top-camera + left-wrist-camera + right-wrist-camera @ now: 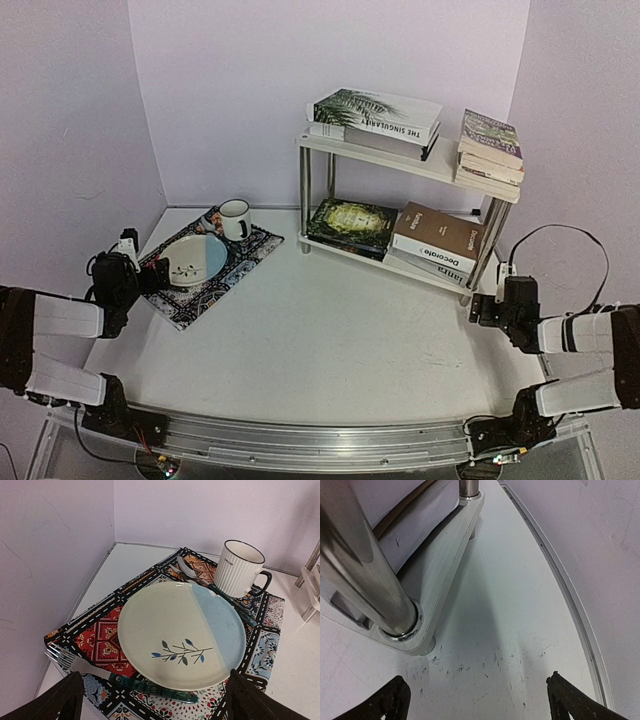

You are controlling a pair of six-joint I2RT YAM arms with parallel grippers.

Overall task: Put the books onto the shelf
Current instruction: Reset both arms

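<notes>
Two boards of the shelf (385, 153) carry every one of the books (375, 112) that the top view shows: two piles up top, two piles below, and none lying on the worktop (330, 330). The left pincer (150, 276) sits low by the placemat (240, 258). The right pincer (502, 280) sits low just beside the shelf's front right leg (485, 250). Both are spread wide and carry nothing. From the left wrist, two dark fingers (65, 702) stand apart, with a plate (165, 625), a mug (240, 567) and a fork (75, 662) on the mat ahead, and no book. From the right wrist, spread fingers frame bare worktop next to the shiny leg. I think the putting-away job looks finished. The next move likely needs only a careful pull back, keeping the right arm from bumping that leg.
</notes>
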